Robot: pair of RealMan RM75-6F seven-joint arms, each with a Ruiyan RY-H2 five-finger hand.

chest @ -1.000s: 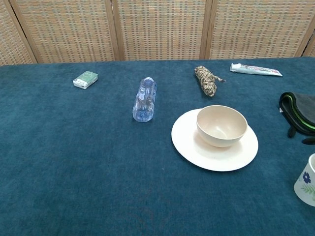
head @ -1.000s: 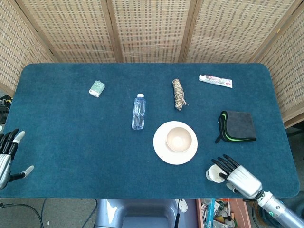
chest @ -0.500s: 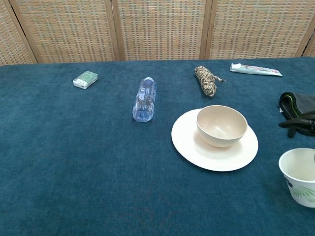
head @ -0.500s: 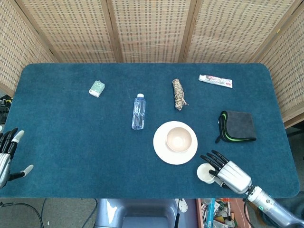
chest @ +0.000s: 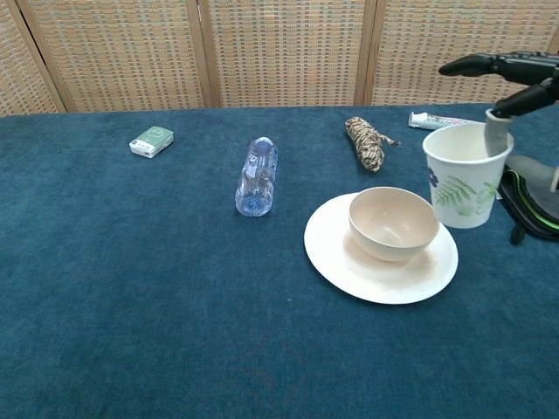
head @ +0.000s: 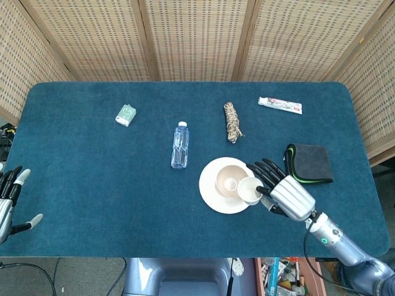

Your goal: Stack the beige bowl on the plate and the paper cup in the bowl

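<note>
table: matt blue cloth | paper cup: paper | bowl: smooth matt

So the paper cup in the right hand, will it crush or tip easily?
Probably light: the right hand carries the paper cup by its rim. Thin paper walls could dent under pressure. Tall and narrower at the base, it may tip in the bowl.

The right hand reached in from the near right corner on its extended arm, gripping the paper cup upright with dark fingers stretched out above it, while the left hand rested at the table's left edge, fingers apart, holding nothing.
</note>
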